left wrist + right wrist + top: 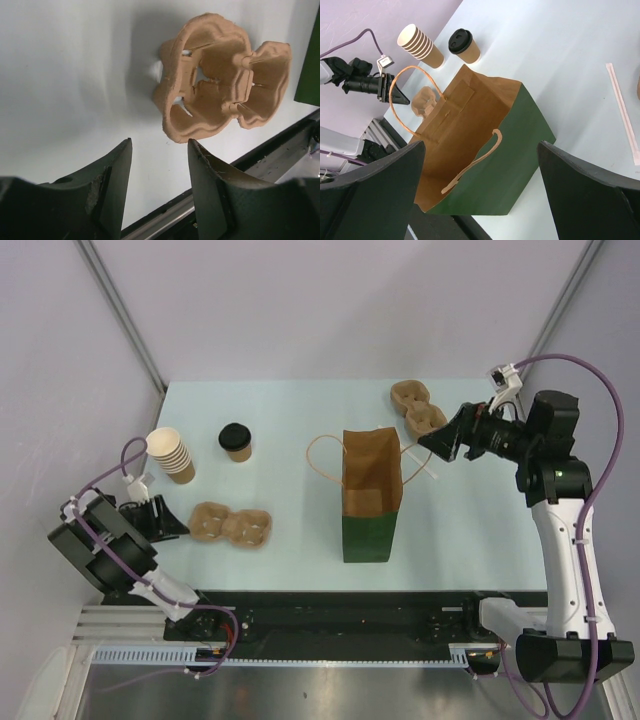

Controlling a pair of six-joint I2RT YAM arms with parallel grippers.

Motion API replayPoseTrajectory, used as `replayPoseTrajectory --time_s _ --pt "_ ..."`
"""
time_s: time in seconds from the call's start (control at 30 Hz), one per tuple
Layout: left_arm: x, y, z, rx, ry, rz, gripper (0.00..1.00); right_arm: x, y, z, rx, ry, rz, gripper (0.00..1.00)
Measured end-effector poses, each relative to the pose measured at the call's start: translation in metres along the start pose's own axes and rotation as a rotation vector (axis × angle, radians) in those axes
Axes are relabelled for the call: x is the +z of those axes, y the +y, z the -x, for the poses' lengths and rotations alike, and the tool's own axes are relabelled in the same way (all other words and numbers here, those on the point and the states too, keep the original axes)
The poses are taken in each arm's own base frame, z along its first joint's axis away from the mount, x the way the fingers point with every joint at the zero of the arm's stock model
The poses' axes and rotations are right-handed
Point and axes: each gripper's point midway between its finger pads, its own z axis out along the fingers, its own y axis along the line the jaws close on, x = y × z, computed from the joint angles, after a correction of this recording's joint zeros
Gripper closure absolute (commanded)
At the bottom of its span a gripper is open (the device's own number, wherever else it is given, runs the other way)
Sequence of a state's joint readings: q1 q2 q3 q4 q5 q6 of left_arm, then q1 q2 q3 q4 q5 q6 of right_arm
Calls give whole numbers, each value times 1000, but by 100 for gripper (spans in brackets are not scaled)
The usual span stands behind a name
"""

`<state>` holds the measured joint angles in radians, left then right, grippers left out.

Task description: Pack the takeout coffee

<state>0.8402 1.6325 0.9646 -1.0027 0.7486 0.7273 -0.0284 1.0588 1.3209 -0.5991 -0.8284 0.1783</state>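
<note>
Find the coffee cup [236,441] upright on the worktop [300,410] beside the stack of cups [172,455], well apart from the bag [371,495]. Note the left end effector [170,520] and right end effector [432,445] both spread open, empty. Steady the bag's mouth with the right; grip the coffee cup mid-wall, level.
</note>
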Motion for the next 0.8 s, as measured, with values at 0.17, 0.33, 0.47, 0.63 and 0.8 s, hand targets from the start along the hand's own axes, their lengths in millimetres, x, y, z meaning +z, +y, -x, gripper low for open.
replayPoseTrajectory --time_s 0.17,0.33,0.47,0.63,0.8 --pt "3 -5 -2 1 11 -52 47 3 -3 -1 9 8 -2 0" --pt "4 -7 -2 0 8 -69 53 6 -8 -2 20 16 -4 0" --pt "8 -6 -2 -3 13 -78 60 9 -11 -3 28 23 -5 0" --pt "12 -4 1 10 9 -75 65 9 -12 -3 31 25 -5 0" --pt "13 -4 5 12 -8 -81 67 10 -12 -4 32 26 -5 0"
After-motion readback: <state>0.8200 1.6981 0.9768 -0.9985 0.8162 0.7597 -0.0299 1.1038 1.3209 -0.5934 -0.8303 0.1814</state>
